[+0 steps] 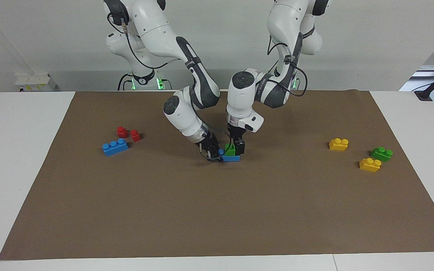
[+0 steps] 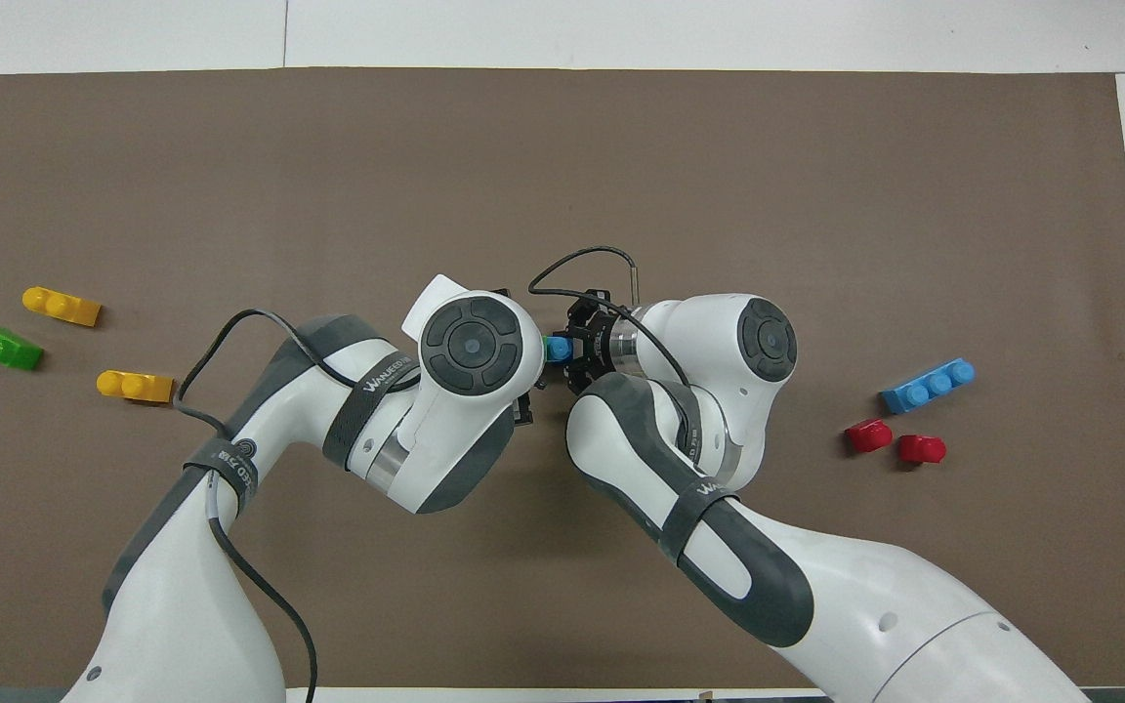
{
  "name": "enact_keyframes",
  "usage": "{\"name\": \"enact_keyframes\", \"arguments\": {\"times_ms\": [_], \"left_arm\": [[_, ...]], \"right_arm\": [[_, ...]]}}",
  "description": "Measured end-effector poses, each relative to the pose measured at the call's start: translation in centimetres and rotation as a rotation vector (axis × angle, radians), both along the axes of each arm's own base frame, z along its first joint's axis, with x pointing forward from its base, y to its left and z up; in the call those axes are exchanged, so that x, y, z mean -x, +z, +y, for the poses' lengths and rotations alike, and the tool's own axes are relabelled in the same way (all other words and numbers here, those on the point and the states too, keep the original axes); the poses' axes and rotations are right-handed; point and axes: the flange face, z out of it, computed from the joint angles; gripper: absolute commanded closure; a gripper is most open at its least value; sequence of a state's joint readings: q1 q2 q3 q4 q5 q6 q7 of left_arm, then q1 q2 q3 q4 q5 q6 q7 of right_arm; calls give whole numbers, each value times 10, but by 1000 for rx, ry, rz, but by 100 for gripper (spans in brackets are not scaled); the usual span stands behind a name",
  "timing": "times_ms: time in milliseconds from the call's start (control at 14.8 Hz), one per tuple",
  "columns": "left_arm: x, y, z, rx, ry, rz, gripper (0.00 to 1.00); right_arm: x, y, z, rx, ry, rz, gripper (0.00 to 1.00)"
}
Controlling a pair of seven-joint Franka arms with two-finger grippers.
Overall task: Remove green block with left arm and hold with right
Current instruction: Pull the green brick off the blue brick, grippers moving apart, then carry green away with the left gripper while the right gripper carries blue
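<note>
The green block sits stacked on a blue brick on the brown mat, midway between the two arms. My left gripper comes straight down on the green block, its fingers still wide open. My right gripper reaches in at a slant and is shut on the end of the blue brick toward the right arm's end of the table. In the overhead view only a bit of the blue brick shows between the two wrists. The green block is hidden there under my left wrist.
Toward the left arm's end of the table lie a second green brick and two yellow bricks. Toward the right arm's end lie a long blue brick and two small red pieces.
</note>
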State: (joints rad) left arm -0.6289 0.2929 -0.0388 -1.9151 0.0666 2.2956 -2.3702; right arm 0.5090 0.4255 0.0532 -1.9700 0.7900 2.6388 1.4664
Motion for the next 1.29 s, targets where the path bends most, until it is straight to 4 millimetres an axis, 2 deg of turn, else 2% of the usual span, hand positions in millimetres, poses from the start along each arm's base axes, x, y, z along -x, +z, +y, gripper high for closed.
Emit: {"name": "enact_keyframes", "arguments": {"times_ms": [68, 203, 271, 339, 746, 949, 1017, 1153, 1288], "left_arm": [[2, -1, -2, -3, -5, -5, 14], [3, -1, -3, -17, -19, -16, 45], [3, -1, -3, -23, -24, -20, 93], [2, -1, -2, -29, -29, -25, 100], [-3, 6, 1, -36, -50, -47, 100], [-5, 25, 7, -29, -40, -60, 100], [-8, 39, 16, -32, -27, -64, 100], [-19, 68, 45, -42, -15, -69, 100], [-30, 94, 79, -53, -21, -73, 100]], "right_arm": [[0, 0, 0, 0, 0, 0, 100], [0, 0, 0, 0, 0, 0, 100], [0, 0, 0, 0, 0, 0, 100], [0, 0, 0, 0, 0, 0, 100], [1, 1, 2, -1, 3, -2, 100], [-3, 6, 4, -9, 0, -14, 100], [-3, 6, 3, -9, -3, -15, 100], [-6, 5, -2, -6, -11, -14, 100], [-15, 10, -17, -9, -34, -13, 100]]}}
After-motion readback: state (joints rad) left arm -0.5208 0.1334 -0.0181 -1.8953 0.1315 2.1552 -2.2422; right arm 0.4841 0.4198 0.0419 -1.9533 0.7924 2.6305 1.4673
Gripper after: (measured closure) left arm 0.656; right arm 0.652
